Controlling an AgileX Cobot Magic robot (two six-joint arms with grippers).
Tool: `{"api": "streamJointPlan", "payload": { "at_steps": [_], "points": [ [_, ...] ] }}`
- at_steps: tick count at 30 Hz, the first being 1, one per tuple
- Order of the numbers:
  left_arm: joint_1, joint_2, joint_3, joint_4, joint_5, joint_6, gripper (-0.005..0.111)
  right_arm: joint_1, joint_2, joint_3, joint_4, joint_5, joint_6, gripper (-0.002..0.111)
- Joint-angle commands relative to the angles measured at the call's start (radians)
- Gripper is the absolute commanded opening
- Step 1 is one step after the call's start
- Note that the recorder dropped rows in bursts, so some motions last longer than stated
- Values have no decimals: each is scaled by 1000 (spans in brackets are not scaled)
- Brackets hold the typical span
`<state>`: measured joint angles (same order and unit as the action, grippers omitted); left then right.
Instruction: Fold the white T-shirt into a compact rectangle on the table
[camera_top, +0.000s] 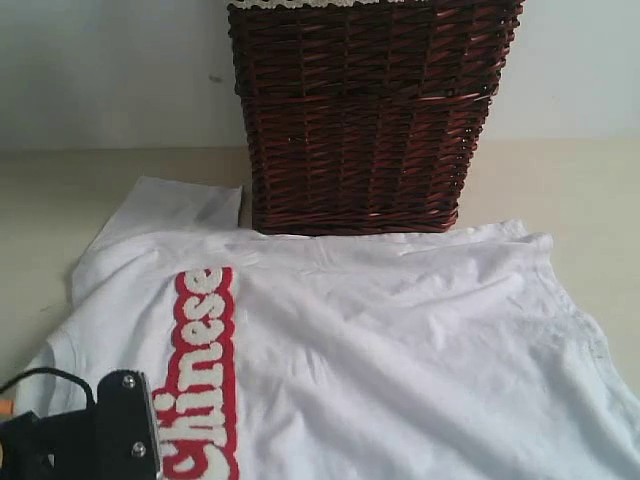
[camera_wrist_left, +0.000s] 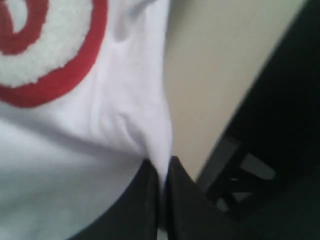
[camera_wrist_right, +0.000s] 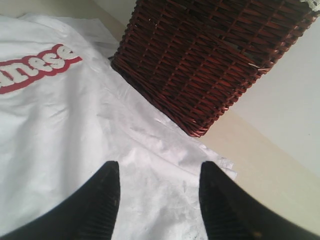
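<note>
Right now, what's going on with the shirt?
A two-arm robot is working on the shirt. It lies spread out on the table, not yet folded, with its far edge up against the basket. The left gripper is shut on a pinch of fabric at the shirt's edge, near the red lettering. The right gripper is open over the shirt's other side, well back from the basket, holding nothing.
</note>
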<state>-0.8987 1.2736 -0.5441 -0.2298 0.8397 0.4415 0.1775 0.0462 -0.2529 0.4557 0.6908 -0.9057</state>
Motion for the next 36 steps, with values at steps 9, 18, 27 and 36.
{"api": "streamJointPlan", "payload": {
  "at_steps": [9,18,27,36],
  "points": [
    [3,-16,-6,-240,41,238,0,-3,-4,6,9,-6,3,49],
    [108,-16,-6,-200,-61,178,0,-3,-4,6,9,-6,3,49],
    [334,-10,-6,-173,-198,153,0,-3,-4,6,9,-6,3,49],
    [401,93,-6,-114,-340,153,43,-3,-4,6,9,-6,3,49]
  ]
}}
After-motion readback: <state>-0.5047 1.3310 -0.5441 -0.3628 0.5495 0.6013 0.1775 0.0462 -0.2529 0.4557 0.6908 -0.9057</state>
